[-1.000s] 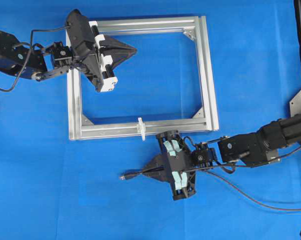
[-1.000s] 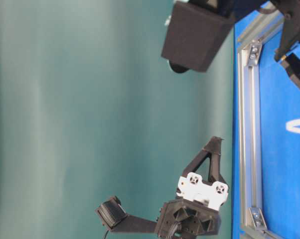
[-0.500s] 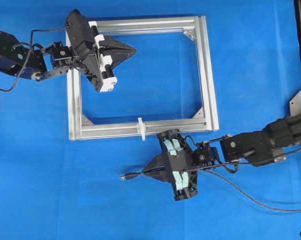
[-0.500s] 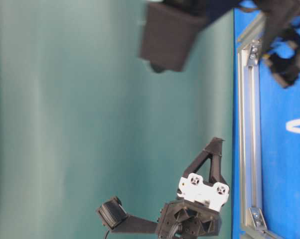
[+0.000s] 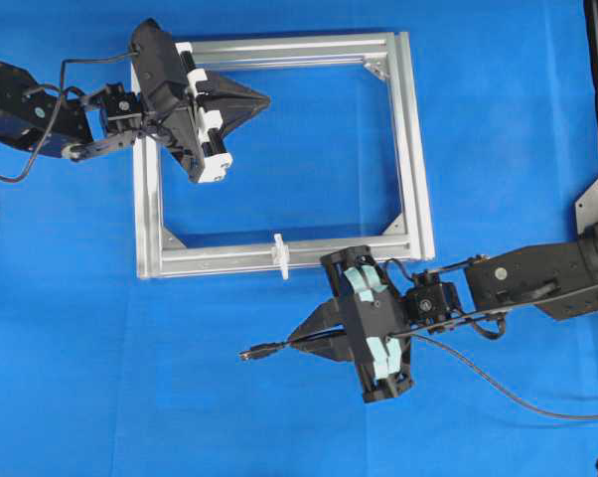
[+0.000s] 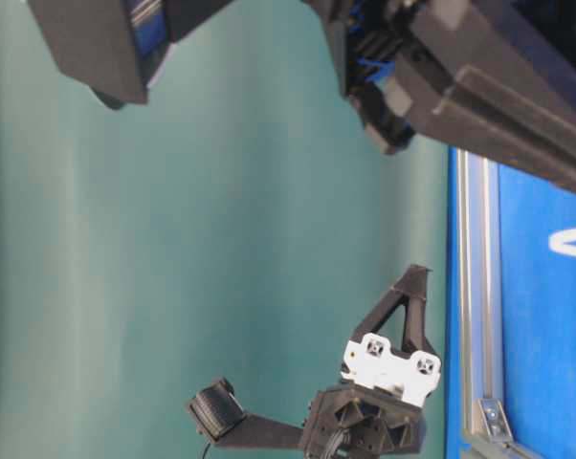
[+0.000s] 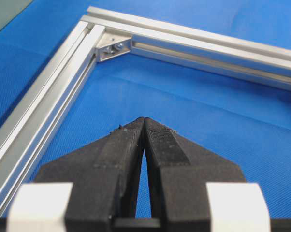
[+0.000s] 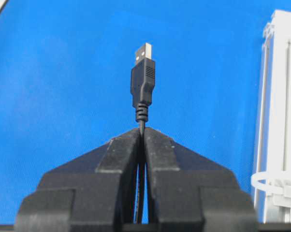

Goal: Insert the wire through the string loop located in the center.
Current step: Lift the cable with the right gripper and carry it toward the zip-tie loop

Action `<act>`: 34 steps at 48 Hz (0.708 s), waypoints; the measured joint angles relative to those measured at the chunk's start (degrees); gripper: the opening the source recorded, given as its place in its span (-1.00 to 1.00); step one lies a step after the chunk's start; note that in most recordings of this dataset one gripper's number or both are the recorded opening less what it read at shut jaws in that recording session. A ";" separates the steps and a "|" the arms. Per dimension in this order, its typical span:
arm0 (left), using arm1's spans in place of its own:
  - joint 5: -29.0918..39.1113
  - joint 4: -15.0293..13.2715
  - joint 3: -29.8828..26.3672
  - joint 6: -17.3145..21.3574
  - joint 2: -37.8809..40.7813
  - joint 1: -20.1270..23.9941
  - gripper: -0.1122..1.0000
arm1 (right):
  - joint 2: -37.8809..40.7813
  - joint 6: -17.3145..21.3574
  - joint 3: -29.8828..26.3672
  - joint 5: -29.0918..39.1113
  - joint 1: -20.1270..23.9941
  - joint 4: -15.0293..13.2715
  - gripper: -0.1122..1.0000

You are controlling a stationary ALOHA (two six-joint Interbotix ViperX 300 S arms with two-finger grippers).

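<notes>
Right claw (image 5: 301, 336) pinches wire (image 5: 279, 347) behind plug (tip free for threading loop (image 5: 279, 255)); left claw (image 5: 262, 98) pressed together, empty.

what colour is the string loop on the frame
White; the string loop shows best in the right wrist view, on the silver frame.

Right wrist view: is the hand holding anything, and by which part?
Yes. The right hand is shut on the wire, pinching the cable just behind the plug's strain relief; the plug sticks out past the fingertips. The left hand is shut on nothing.
</notes>
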 measured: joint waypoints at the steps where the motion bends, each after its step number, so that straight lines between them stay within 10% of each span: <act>1: 0.00 0.00 0.00 0.00 0.00 0.00 -0.80 | 0.00 0.00 0.00 0.09 0.00 0.00 -0.84; 34: 0.00 0.00 0.00 0.00 0.00 0.00 -0.80 | -0.09 0.00 0.00 1.05 0.00 0.00 -0.84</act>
